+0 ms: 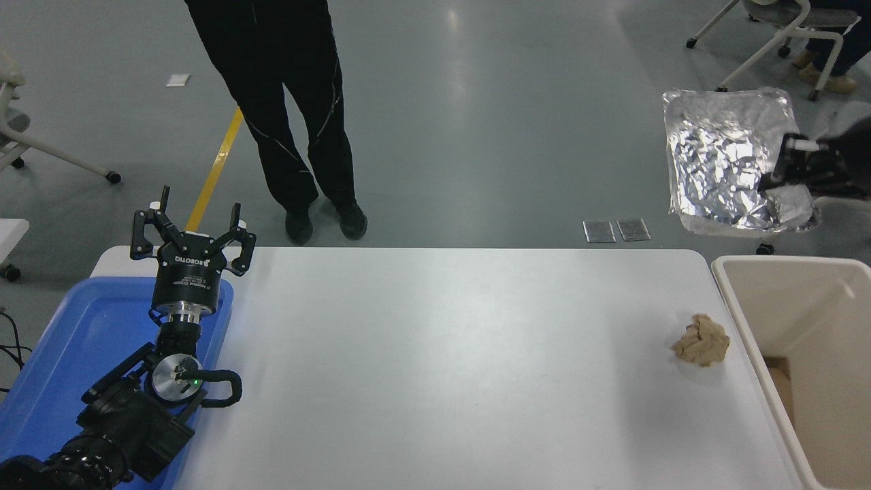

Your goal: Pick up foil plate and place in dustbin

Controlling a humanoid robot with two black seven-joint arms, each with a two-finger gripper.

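Half-blurred right gripper [782,178] clamping foil plate [721,160]

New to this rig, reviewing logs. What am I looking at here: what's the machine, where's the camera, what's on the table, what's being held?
One camera, mounted high on a two-armed robot, looks down over a white table. The left gripper is parked, open, over a blue tray. The right gripper enters from the right edge and holds a crinkled foil plate in the air, beyond the table's far right corner. On the table lies only a crumpled brown paper ball. A beige dustbin stands at the table's right end. A person's legs show at the far side.
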